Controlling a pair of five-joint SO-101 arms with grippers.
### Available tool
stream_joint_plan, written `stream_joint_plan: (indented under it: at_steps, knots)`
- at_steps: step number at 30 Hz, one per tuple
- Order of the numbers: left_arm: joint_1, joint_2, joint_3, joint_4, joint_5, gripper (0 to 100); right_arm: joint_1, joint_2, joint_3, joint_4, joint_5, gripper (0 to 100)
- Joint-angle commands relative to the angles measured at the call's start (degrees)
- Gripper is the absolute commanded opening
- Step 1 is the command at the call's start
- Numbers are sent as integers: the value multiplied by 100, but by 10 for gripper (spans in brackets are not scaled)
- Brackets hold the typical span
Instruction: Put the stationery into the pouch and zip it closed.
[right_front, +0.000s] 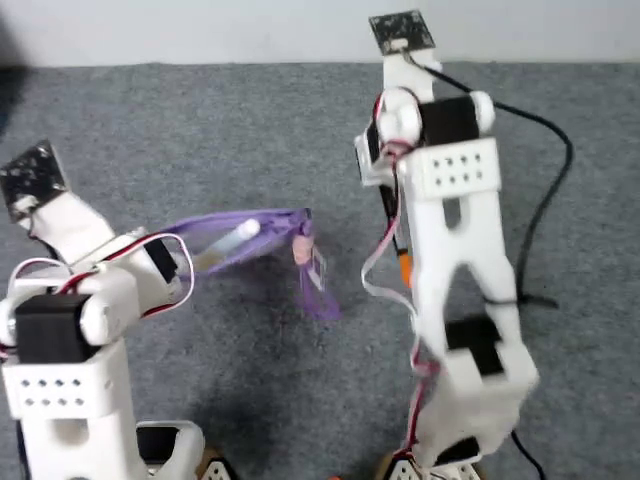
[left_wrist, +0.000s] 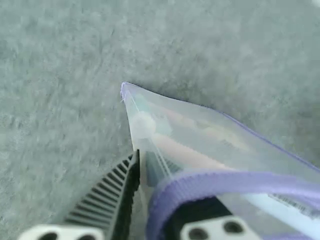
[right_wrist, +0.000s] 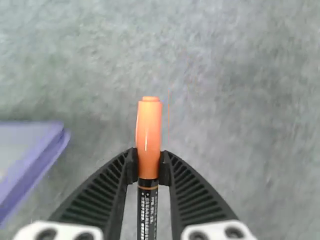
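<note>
A: Pouch (right_front: 255, 238) sits centre-left, held up, its left end pinched tight by the left gripper (left_wrist: 139, 167); stationery shows inside.

B: To its right, the right gripper (right_wrist: 149, 161) clasps an orange-capped marker (right_wrist: 148, 131). Still loading, I'd judge. Next, the marker must be lined up with the pouch's opening.

**Table** (right_front: 250, 400): grey, carpet-like covering, meeting a pale edge at 12 o'clock.

Above it:
- The right arm's black cable (right_front: 547, 210), looping through the 2 o'clock area and ending near 3 o'clock.
- One clear, purple-trimmed pouch (right_front: 250, 240) near centre. No part of it appears to touch the covering.
</note>
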Motion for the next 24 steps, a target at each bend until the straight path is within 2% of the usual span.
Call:
stream_joint_plan:
  at_steps: [1, 11, 15, 24]
  knots:
    - [53, -105, -831, 79, 53, 13, -365, -1710, 1037, 233, -413, 7]
    - [53, -105, -752, 79, 53, 13, -2097, -4330, 1996, 13, -1459, 7]
    - [53, -105, -514, 70, 53, 13, -2545, -5024, 2031, -725, -1653, 7]
    - [88, -70, -119, 70, 308, 13, -2862, -5534, 2435, -2782, -1626, 7]
